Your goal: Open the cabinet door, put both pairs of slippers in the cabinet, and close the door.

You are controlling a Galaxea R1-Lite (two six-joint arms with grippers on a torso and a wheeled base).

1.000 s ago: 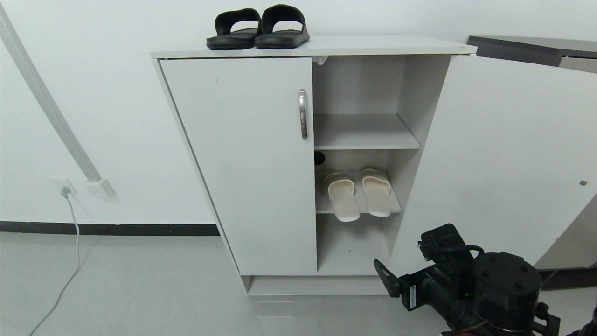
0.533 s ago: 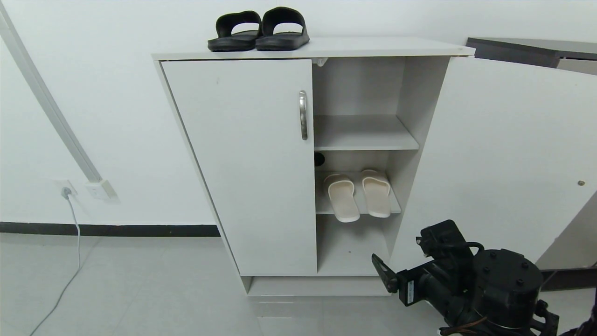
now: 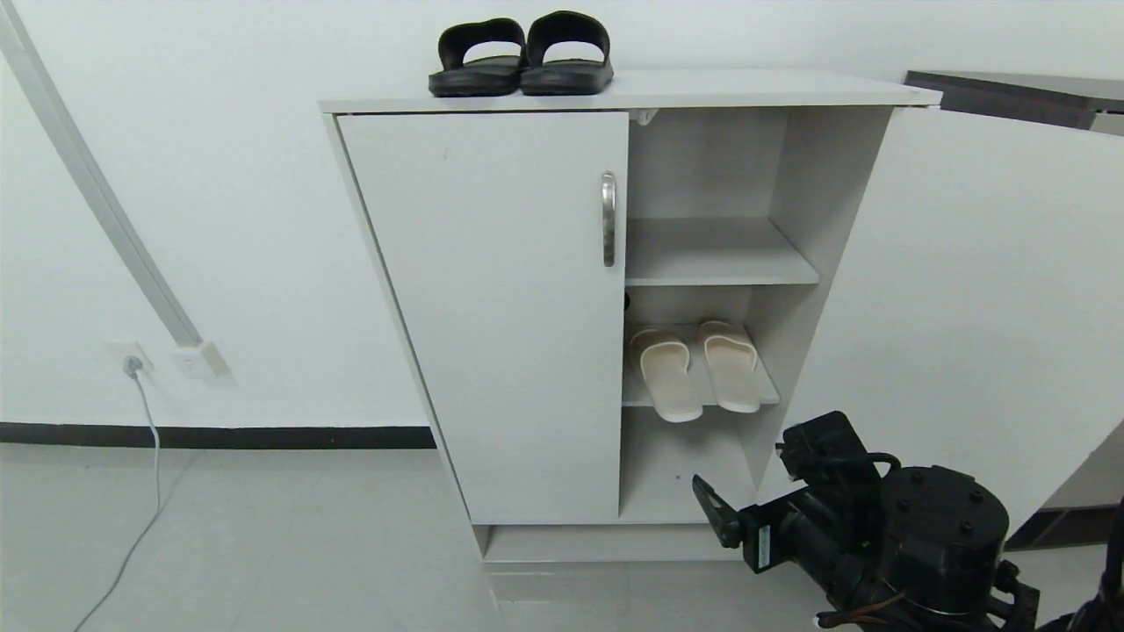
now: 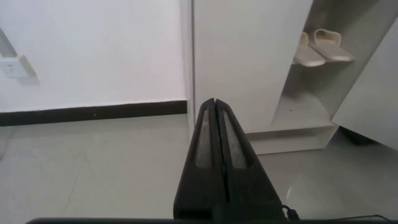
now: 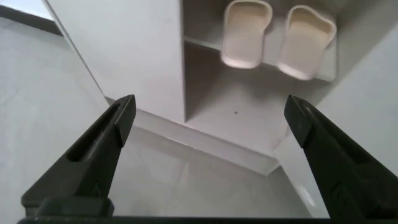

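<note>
Holding its fingers wide apart with nothing between them, the right gripper [image 5: 210, 106] hangs low before the cabinet [image 3: 773, 88], facing the bottom compartment [image 3: 676, 474]. Just above and beyond its fingertips, the cream slippers [image 3: 667, 376] lie side by side on the middle shelf, their ends sticking out past the shelf's front edge. The upper shelf [image 3: 716, 254] is higher up. Far above the gripper, the black slippers [image 3: 566, 75] sit touching each other on the cabinet top, over the shut left door [image 3: 500, 307] with its metal handle [image 3: 608, 219]. The open right door [image 3: 983, 290] stands beside the gripper on its outer side, and its far edge is cut off by the picture.

The left gripper [image 4: 214, 124] has its fingers pressed together and empty above the floor, with the shut door ahead of it.

A dark hole in the back wall is half hidden behind the shut door's edge. The white label [image 3: 762, 549] on the right arm is too small to read.
</note>
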